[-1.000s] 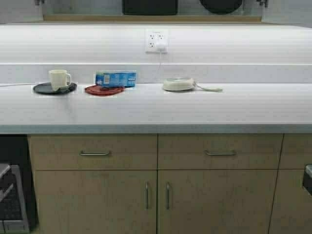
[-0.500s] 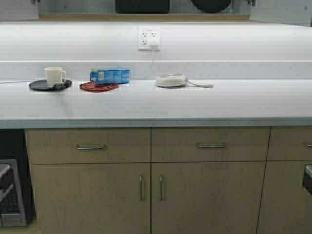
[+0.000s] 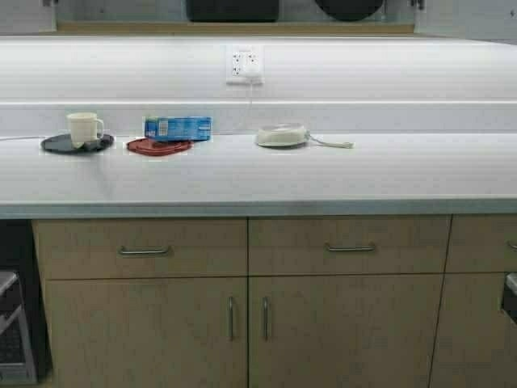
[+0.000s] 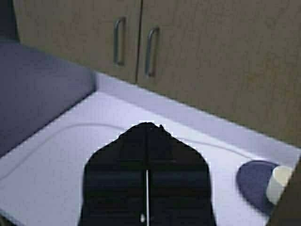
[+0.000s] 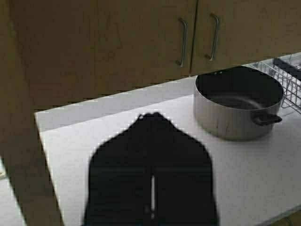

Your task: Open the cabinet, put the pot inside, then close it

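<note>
The pot [image 5: 237,101], wide and squat with a dark inside and a black side handle, stands on the white counter [image 5: 117,136] in the right wrist view. It is under a pair of shut tan cabinet doors [image 5: 141,37] with slim metal handles. My right gripper [image 5: 151,115] is shut and empty, apart from the pot and to one side of it. My left gripper [image 4: 146,125] is shut and empty over bare counter, facing another pair of shut tan doors [image 4: 202,52]. Neither gripper nor the pot shows in the high view.
On the counter [image 3: 258,174] stand a cup on a dark plate [image 3: 83,129], a blue box [image 3: 178,128], a red lid [image 3: 158,146] and a small white pan [image 3: 282,135]. Base cabinets with drawers [image 3: 242,323] lie below. A wire rack [image 5: 287,77] stands beside the pot.
The robot has moved: the whole scene has shifted left in the high view, with a little more of the base cabinets showing on the right.
</note>
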